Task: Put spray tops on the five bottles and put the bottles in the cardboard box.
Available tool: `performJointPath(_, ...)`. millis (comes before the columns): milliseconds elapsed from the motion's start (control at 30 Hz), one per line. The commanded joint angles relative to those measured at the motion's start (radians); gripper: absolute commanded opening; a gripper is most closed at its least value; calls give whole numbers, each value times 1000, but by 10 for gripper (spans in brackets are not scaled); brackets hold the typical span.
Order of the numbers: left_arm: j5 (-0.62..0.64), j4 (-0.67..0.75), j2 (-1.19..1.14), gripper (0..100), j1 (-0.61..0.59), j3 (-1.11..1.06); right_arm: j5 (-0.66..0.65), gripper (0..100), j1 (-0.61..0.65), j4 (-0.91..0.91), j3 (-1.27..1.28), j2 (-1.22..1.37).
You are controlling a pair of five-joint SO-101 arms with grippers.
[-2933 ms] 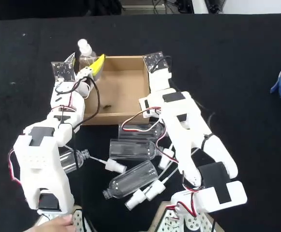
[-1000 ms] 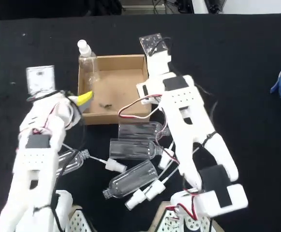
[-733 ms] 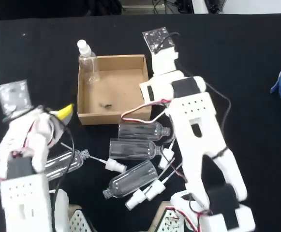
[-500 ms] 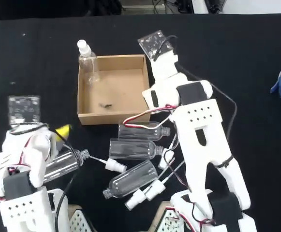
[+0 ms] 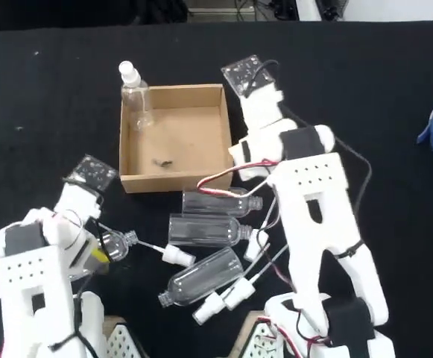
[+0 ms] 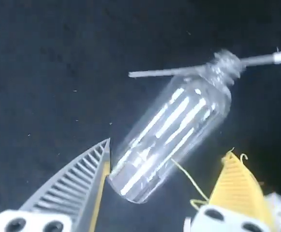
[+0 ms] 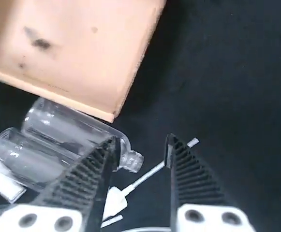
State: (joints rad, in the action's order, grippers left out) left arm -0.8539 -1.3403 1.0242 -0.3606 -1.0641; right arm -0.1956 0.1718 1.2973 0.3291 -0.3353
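1 cardboard box (image 5: 173, 179), 5 bottles (image 5: 205, 230) (1 w/ spray top (image 5: 127, 71), 4 w/o), 4 loose spray tops (image 5: 177, 256), 2 arms (image 5: 313, 201)

The open cardboard box (image 5: 164, 181) holds one capped bottle (image 5: 135, 93), upright in its far left corner (white top on). Four uncapped bottles (image 5: 205, 230), all clear plastic, lie on their sides near its front wall, with loose spray tops (image 5: 177, 256) scattered among them.
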Motion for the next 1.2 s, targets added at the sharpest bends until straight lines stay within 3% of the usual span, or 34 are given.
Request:
performJointPath(0, -64, 83, -68, 216, -4, 28, -8, 145, -74, -34, -12, -59)
performJointPath(333, -64, 153, -78, 216, 160, -111, -8, 145, -91, -34, -7, -58)
performJointPath(500, -63, 279, -78, 216, 139, -160, -8, 145, -91, -31, -5, -58)
performJointPath(733, -63, 278, -68, 215, 113, -193, -8, 145, -87, -31, -5, -58)
performJointPath(867, -63, 282, -68, 139, 120, -222, -8, 145, -92, -29, -5, -58)
performJointPath(1000, -63, 250, -68, 21, 111, -177, -8, 145, -92, -29, -4, -58)
performJointPath(1167, -69, 64, -68, 29, 111, -33, -8, 145, -91, -29, -4, -58)
